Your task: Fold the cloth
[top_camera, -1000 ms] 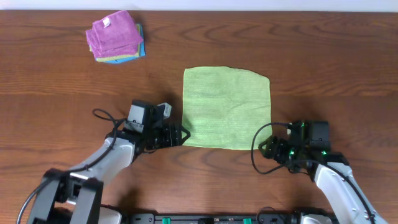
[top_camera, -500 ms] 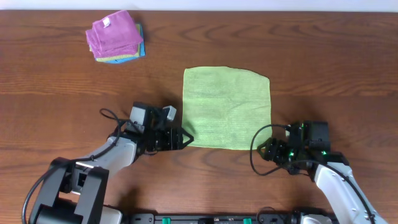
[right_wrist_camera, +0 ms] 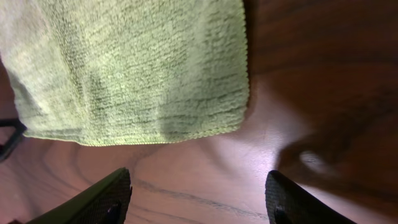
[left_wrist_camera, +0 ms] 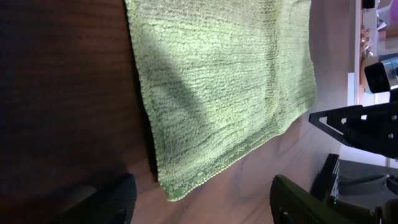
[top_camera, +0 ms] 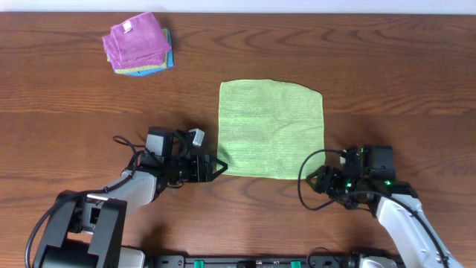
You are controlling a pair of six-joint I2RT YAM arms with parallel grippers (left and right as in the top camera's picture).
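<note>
Light and limp, the cloth should be pinched at its near corners, beside the spread, empty left claw and right claw.

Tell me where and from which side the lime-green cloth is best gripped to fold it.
Probably its two near corners: the cloth lies flat and spread, with the left near corner just ahead of the open left claw and the right near corner ahead of the open right claw. Come in low from the near edge, pinching each hem.
</note>
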